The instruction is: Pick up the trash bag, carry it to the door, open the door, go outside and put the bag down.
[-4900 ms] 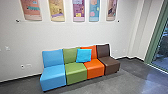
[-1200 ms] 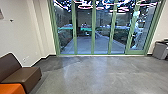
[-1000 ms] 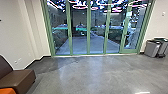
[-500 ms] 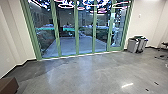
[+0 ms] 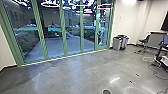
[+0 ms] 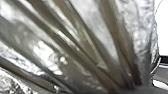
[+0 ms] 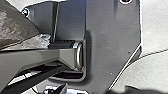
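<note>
Head view: a green-framed glass wall point(image 5: 64, 37) stands across a stretch of polished concrete floor point(image 5: 82, 72), with the glazed door point(image 5: 103, 47) at its end nearest two grey bins point(image 5: 116, 43). The door appears closed. Robot stands indoors, well apart from it.

Left wrist view: the translucent trash bag point(image 6: 75, 50) lies close to the camera, its plastic drawn into long folds that converge. Finding, by judgement: the bag is off the floor and carried by the left gripper. The opening of that gripper cannot be confirmed, nor can its hold; the same applies to the right gripper. Right wrist view places part of the bag near the robot's dark base plate point(image 7: 107, 37) and the jointed bar point(image 7: 45, 58).

Risks noted. Thin plastic could catch on the plate's edge or the bar and tear if the bag swings during a turn. Gathered folds could slip if the grip is shallow and the load heavy. Driving wide of the door could bring the base against the bins or over the loose cable point(image 5: 156, 72). At the doorway, the bag could be pinched between door and frame.
</note>
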Robot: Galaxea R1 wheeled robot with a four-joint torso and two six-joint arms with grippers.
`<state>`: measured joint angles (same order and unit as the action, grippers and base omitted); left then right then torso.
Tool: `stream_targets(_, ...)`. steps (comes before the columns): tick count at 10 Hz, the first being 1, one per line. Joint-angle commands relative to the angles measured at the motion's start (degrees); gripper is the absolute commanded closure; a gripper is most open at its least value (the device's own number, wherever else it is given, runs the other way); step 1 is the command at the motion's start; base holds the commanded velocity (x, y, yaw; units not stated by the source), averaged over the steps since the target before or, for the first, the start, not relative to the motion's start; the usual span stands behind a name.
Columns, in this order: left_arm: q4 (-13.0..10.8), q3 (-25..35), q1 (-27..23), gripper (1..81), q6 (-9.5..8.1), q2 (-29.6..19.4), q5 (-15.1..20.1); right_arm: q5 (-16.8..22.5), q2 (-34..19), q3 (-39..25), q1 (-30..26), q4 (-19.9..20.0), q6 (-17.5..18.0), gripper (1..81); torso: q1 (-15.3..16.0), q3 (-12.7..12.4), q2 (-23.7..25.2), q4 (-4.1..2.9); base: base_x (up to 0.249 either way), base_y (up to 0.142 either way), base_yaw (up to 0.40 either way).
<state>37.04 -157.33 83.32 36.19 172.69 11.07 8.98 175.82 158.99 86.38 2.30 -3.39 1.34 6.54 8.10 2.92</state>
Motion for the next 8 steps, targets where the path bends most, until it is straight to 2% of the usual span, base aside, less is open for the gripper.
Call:
stream_targets(1, -0.12, -0.08, -3.12, 81.1, 0.54, -0.15, 4.75, 3.67, 0.6, -0.18, -2.83, -0.19, -0.21, 1.0, 0.0, 0.0, 0.0, 0.0, 0.0, 0.0, -0.35)
stream_targets(5, -0.12, -0.08, -3.12, 81.1, 0.54, -0.06, 4.75, 3.67, 0.78, -0.18, -2.83, -0.28, -0.3, 1.0, 0.0, 0.0, 0.0, 0.0, 0.0, 0.0, -0.267)
stream_targets(8, -0.12, -0.08, -3.12, 81.1, 0.46, -0.15, 4.75, 3.76, 0.78, -0.18, -2.83, -0.37, -0.39, 1.0, 0.0, 0.0, 0.0, 0.0, 0.0, 0.0, -0.162)
